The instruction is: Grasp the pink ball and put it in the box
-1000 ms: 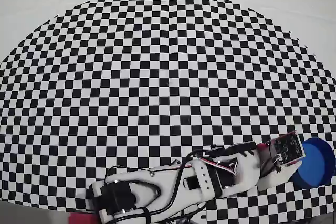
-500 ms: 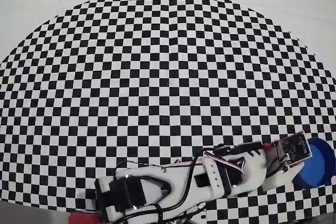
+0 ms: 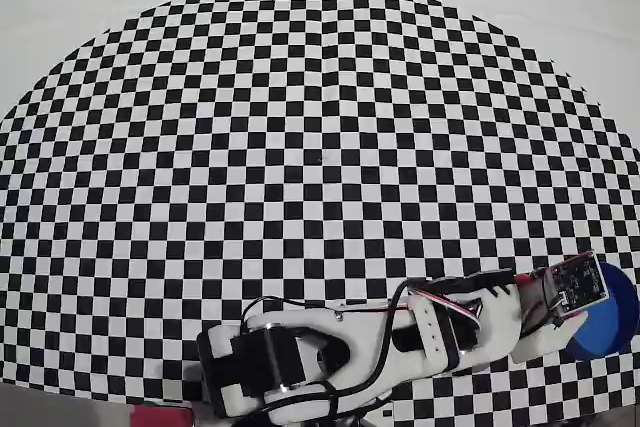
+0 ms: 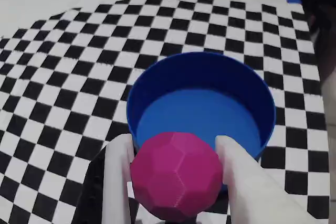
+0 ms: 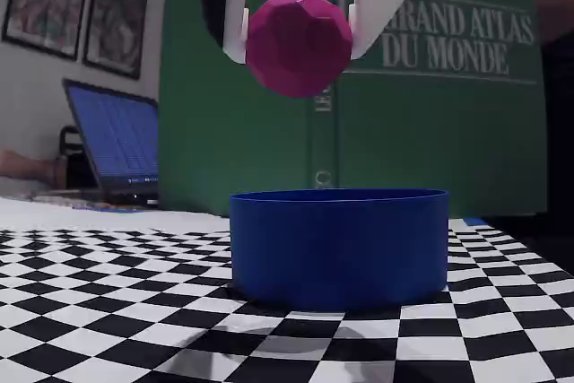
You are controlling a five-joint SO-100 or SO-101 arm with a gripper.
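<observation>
**Hand holding the pink ball above the blue box**

Hand (image 4: 176,182) of the white arm (image 3: 400,342), closed on the pink ball (image 4: 176,176): two white fingers (image 4: 239,174) press the faceted magenta sphere from either side. In the fixed view the pink ball (image 5: 298,42) hangs in the air, clear of the box (image 5: 339,244) and well above its rim, roughly over its left half. In the wrist view the ball overlaps the near rim of the box (image 4: 202,98), whose blue floor shows bare. The round bright blue box stands upright on the checkered worktop (image 3: 320,147); in the overhead view it sits at the lower right edge (image 3: 615,322), partly covered by the arm's end. Behind, in the fixed view: a large green atlas (image 5: 430,105), an open laptop (image 5: 117,145) at left, framed pictures (image 5: 81,6) on the wall.
</observation>
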